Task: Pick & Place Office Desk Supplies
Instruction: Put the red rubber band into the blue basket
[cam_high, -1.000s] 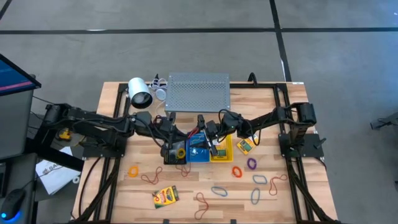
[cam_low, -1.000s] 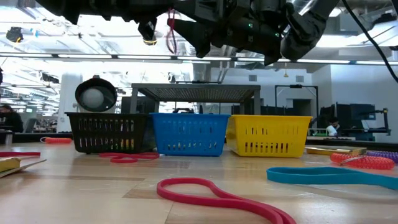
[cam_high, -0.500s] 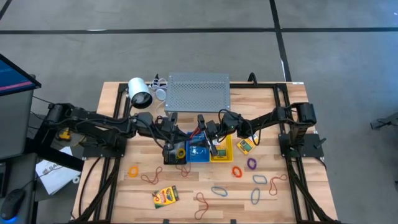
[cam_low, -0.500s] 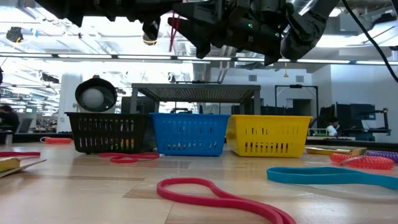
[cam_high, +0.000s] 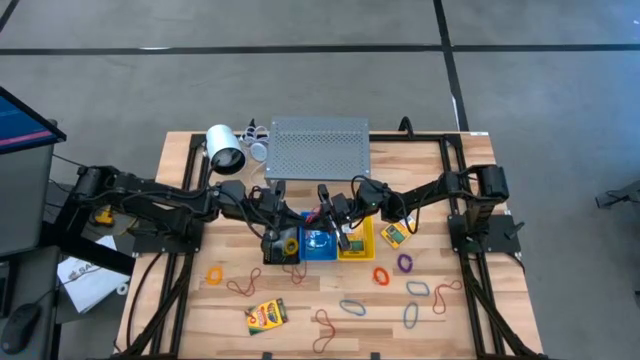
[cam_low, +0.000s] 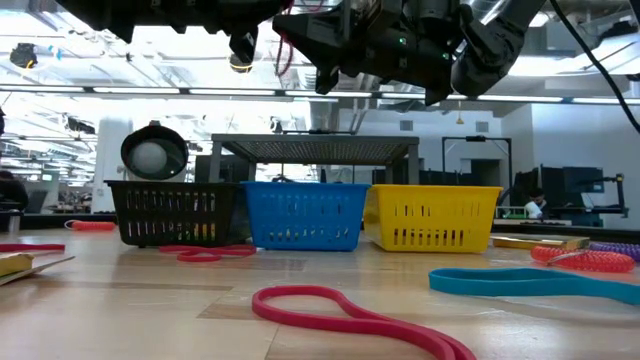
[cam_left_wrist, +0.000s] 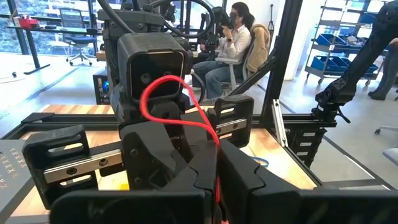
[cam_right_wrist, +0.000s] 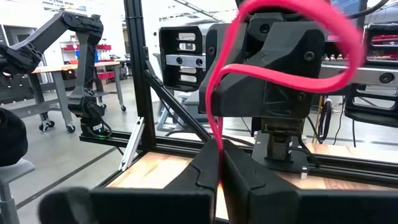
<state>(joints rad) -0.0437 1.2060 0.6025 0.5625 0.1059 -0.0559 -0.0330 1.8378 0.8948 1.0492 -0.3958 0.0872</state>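
While both pincers (cam_left_wrist: 217, 180) (cam_right_wrist: 221, 168) pinch one red band (cam_right_wrist: 280, 56), black (cam_low: 172, 213), blue (cam_low: 305, 215), yellow baskets (cam_low: 435, 217) below.

Three baskets (cam_high: 318, 243) in a row before the shelf (cam_high: 318, 148)

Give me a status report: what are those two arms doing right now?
Left gripper and right gripper both shut on one red rubber band. Held mid-air above the baskets. No obstruction seen.

Overhead straight down on table (cam_high: 180, 300); low, level across it. Wrist cameras facing each other closely, each showing the opposite gripper ahead.
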